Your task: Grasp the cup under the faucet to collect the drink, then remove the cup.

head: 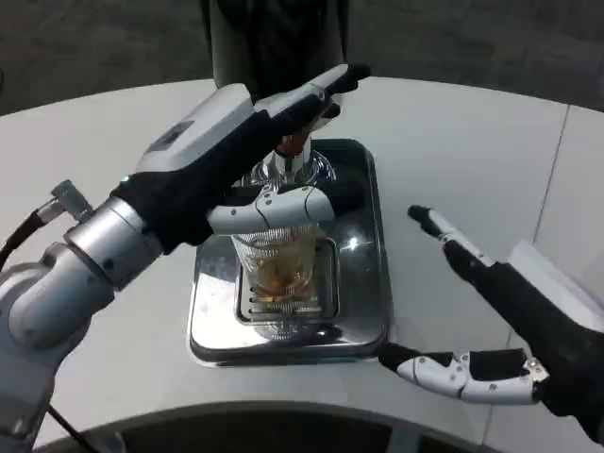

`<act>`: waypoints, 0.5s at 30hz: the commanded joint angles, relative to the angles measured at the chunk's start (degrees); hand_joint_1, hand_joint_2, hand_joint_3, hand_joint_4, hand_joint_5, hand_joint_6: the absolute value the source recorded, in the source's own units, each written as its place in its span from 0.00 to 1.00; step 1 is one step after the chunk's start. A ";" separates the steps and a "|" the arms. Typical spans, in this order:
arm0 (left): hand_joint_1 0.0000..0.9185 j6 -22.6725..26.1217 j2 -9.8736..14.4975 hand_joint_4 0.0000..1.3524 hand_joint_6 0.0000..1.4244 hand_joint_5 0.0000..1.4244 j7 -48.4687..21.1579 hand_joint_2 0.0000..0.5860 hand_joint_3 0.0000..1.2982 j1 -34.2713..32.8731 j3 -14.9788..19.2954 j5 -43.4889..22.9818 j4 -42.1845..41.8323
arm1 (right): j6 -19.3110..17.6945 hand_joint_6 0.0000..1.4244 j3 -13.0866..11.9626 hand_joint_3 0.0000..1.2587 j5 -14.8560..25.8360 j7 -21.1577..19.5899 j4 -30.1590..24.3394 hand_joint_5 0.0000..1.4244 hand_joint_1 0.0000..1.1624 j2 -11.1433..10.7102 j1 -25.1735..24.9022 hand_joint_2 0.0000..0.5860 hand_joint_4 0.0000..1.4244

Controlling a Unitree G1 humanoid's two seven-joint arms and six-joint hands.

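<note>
Left hand (247, 160) is above the ribbed clear plastic cup (279, 264) beneath the chrome faucet (288, 162), which is collecting amber drink; right hand (500, 321) waits spread, holding nothing.
</note>
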 commanded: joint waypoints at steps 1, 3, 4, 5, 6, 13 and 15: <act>0.00 -0.02 -0.21 0.05 0.05 0.11 -1.35 0.19 0.04 0.89 -1.17 0.33 1.36 | -2.87 0.00 -0.90 0.00 4.75 -9.07 5.74 0.00 0.68 2.66 1.38 0.38 0.00; 0.00 0.01 -0.25 0.05 0.05 0.11 -1.32 0.19 0.04 0.83 -1.16 0.32 1.51 | -3.45 0.01 -0.74 0.00 6.45 -11.38 7.50 0.00 0.68 3.06 1.64 0.36 0.00; 0.00 0.01 -0.26 0.05 0.05 0.11 -1.32 0.19 0.04 0.81 -1.15 0.31 1.57 | -3.80 0.01 -0.58 0.00 7.29 -12.57 8.41 0.00 0.68 3.32 1.73 0.36 0.00; 0.00 0.00 -0.26 0.05 0.05 0.11 -1.32 0.19 0.04 0.79 -1.14 0.31 1.68 | -4.28 0.01 -0.30 0.00 8.24 -13.87 9.53 0.00 0.68 3.60 1.75 0.35 0.00; 0.00 -0.06 -0.26 0.05 0.05 0.11 -1.29 0.19 0.04 0.78 -1.13 0.33 1.83 | -4.64 0.01 -0.05 0.00 8.98 -14.89 10.29 0.00 0.68 3.64 1.77 0.35 0.00; 0.00 -0.53 -0.52 0.05 0.04 0.11 -0.95 0.19 0.04 0.34 -1.42 0.71 3.18 | -11.25 0.00 2.28 0.00 14.99 -21.88 20.63 0.00 0.69 5.22 0.43 0.31 0.00; 0.00 -0.52 -0.68 0.05 0.04 0.11 -0.73 0.21 0.03 0.30 -1.48 0.76 3.40 | -12.94 0.00 3.01 0.00 16.03 -23.76 23.51 0.00 0.70 5.64 -0.44 0.31 0.00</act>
